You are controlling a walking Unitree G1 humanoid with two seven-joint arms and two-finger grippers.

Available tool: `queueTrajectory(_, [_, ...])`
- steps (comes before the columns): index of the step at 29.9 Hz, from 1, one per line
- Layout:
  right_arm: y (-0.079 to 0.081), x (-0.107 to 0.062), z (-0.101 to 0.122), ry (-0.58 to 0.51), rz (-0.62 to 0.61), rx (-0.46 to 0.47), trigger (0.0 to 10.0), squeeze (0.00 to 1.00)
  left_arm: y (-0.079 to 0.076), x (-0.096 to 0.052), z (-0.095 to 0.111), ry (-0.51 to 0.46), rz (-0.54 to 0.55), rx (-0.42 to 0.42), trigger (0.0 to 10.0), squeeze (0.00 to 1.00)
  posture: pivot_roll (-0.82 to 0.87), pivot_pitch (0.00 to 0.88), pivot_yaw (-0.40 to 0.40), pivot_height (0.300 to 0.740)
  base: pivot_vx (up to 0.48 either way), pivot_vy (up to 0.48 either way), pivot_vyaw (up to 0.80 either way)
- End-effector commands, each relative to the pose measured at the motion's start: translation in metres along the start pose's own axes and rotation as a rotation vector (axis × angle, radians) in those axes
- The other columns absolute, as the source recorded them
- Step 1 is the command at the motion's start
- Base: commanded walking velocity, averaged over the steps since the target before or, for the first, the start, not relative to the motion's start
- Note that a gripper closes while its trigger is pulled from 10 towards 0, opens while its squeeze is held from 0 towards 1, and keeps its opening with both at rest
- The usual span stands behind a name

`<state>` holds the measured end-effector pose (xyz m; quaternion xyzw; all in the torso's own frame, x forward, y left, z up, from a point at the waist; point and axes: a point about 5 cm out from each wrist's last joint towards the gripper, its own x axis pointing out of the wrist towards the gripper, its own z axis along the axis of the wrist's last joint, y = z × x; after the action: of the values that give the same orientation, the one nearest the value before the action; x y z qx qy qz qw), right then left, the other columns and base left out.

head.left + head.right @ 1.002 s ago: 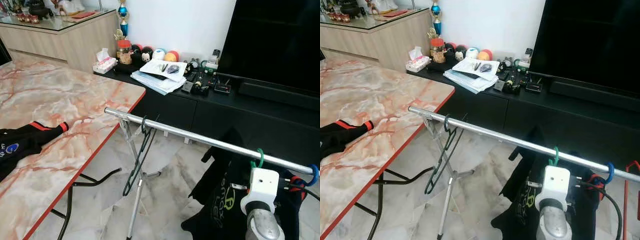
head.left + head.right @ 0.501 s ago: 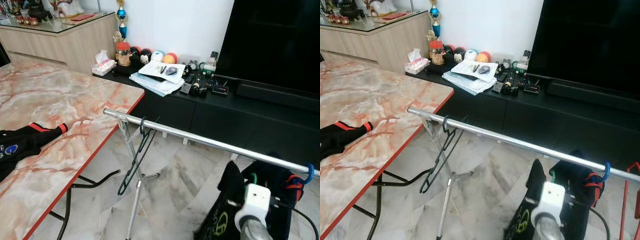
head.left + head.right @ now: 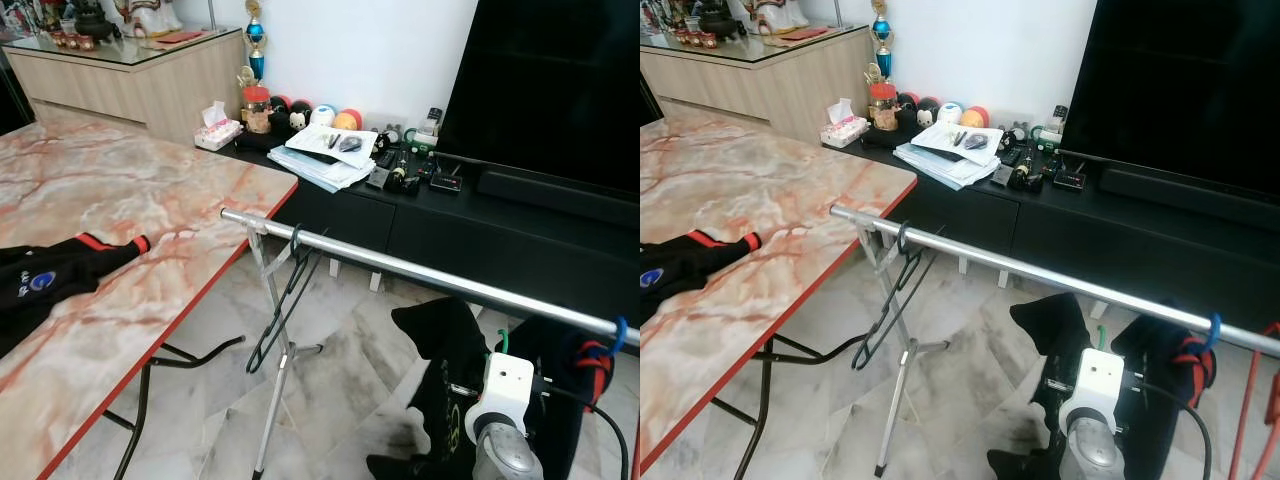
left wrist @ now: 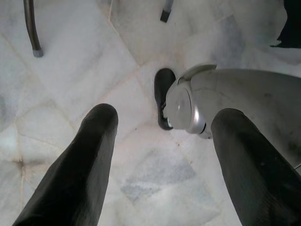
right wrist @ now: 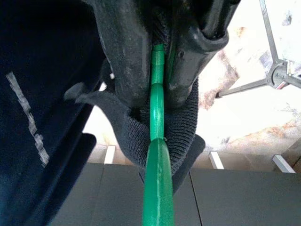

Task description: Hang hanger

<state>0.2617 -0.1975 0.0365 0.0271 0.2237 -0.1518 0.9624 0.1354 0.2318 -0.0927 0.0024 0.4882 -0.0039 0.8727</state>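
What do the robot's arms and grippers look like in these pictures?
The right arm is a silver tube ending in a white boxy wrist block, with a black cable running off its side. The left gripper and the right gripper each have two thick, rounded black fingers with a dull matte surface.

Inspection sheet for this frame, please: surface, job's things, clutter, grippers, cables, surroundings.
Surface: marble table with a black jacket lying on it.
Job's things: green hanger carrying a black shirt, below the silver rail; empty black hanger on the rail.
Clutter: papers and tissue box on the TV console.
Grippers: right gripper shut on the green hanger; left gripper open above the floor.
Cables: black cable at the right wrist.
Surroundings: television, tiled floor.
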Motion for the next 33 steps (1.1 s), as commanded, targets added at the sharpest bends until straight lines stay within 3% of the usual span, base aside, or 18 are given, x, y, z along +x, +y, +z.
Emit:
queueTrajectory(1, [-0.0007, 0.0021, 0.0073, -0.038, -0.006, -0.004, 10.0, 0.0, -0.0004, -0.0014, -0.0085, 0.035, 0.001, -0.009, 10.0, 0.0, 0.13, 0.0, -0.01, 0.74, -0.36, 0.0, 0.0])
queueTrajectory(28, [0.0009, 0.0109, 0.0118, -0.027, -0.018, 0.0, 10.0, 0.0, -0.0012, 0.0002, -0.0039, 0.025, 0.013, -0.037, 10.0, 0.0, 0.15, 0.0, -0.035, 0.74, -0.363, 0.0, 0.0])
queueTrajectory(33, [0.0018, 0.0117, 0.0115, -0.02, -0.013, -0.003, 10.0, 0.0, -0.0009, 0.0002, -0.0038, 0.026, 0.016, -0.042, 10.0, 0.0, 0.15, 0.0, -0.037, 0.74, -0.364, 0.0, -0.8])
